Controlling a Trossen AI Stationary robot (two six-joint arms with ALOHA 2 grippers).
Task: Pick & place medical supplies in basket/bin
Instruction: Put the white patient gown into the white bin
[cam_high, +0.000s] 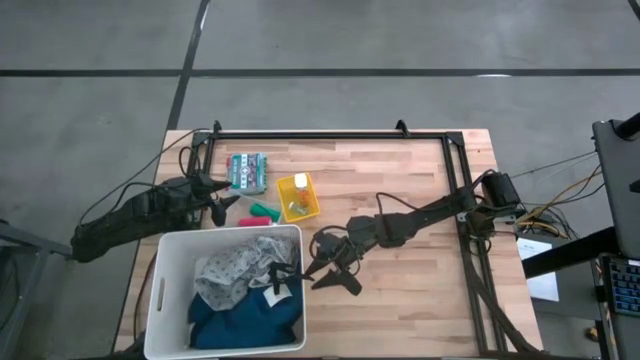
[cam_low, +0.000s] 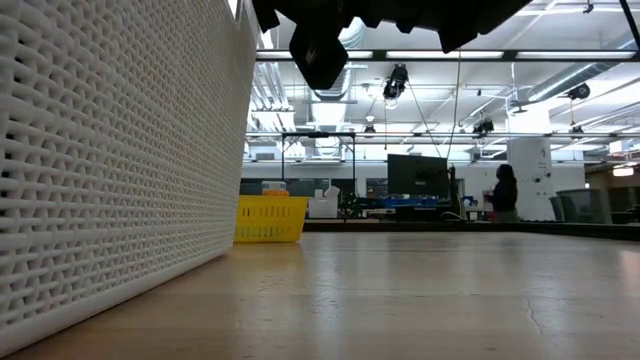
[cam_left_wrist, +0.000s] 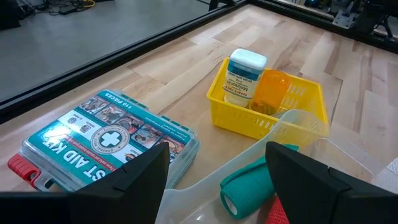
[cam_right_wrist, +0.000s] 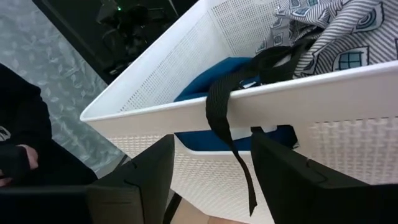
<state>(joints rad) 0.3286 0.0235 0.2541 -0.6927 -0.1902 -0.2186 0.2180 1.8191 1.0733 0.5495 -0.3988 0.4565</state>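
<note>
My right gripper (cam_high: 322, 262) sits well above the table just outside the right-hand wall of the white tub (cam_high: 158, 300), fingers parted about halfway and empty. From my right wrist, both dark fingers (cam_right_wrist: 140, 177) frame the tub's rim (cam_right_wrist: 323, 90), and a black strap (cam_right_wrist: 219, 112) hangs over that rim and dangles down the outer wall between them; I cannot tell whether either finger touches it. Inside the tub: blue garment (cam_high: 245, 320) at the bottom, grey patterned cloth (cam_high: 235, 265) bunched on top of it. My left gripper (cam_high: 222, 197) is at the table's left edge beyond the tub, also parted about halfway, holding nothing. Between its fingers (cam_left_wrist: 134, 180) I see a green roll (cam_left_wrist: 245, 183) lying on clear plastic packaging (cam_left_wrist: 298, 134), with something red just beside it. A first aid kit (cam_left_wrist: 102, 140) lies near, and a yellow basket (cam_left_wrist: 230, 109) with a white bottle (cam_left_wrist: 244, 76) and an orange bottle (cam_left_wrist: 273, 90) stands beyond.
</note>
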